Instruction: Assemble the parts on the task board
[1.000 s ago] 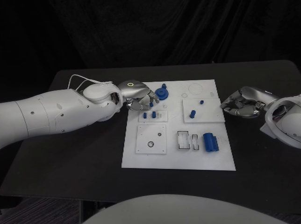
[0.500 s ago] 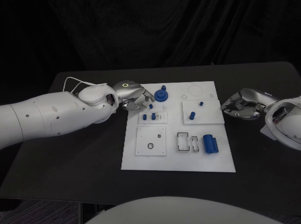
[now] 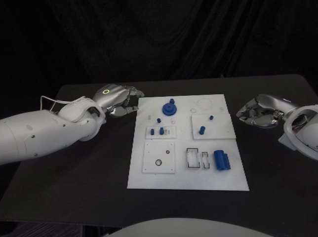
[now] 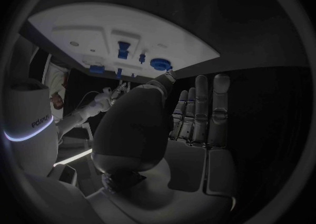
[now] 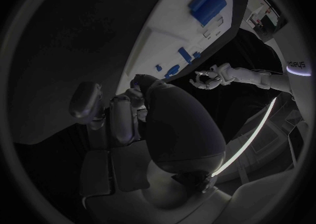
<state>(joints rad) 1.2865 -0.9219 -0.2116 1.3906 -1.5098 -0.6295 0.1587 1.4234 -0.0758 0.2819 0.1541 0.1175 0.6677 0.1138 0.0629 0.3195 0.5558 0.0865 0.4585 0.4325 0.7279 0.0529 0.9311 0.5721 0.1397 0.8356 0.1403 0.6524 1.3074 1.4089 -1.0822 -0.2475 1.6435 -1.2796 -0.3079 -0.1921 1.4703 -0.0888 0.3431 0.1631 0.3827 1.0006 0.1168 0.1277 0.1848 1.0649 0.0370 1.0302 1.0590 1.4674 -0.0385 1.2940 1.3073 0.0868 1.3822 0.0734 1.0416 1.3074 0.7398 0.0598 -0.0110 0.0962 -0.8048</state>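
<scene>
Task board [image 3: 153, 181]: white rectangular plate lying flat at the middle of the black table [image 3: 73, 177], long side running away from the robot, carrying smaller raised white sub-plates. Parts, all blue: round gear-like piece with a knob [image 3: 170, 107] at the far end; two short pegs [image 3: 160, 131] standing in a small sub-plate just below it; two more pegs [image 3: 202, 130] upright on the sub-plate to their right; a larger cylinder [image 3: 221, 160] lying on its side near the board's right edge, beside a pair of narrow rectangular slots [image 3: 199, 158]. A plain sub-plate with a small ring-shaped hole [image 3: 159, 162] sits at near left. Left hand [image 3: 120, 100]: off the board's far left corner, above bare table, holding nothing; the left wrist view shows its fingers [image 4: 200, 113] straight and side by side. Right hand [image 3: 260, 112]: off the board's right edge, fingers curled inward, nothing visible in them. Judgement: both hands stand clear of the board, so no part is being handled at present; the lying cylinder looks unplaced.
</scene>
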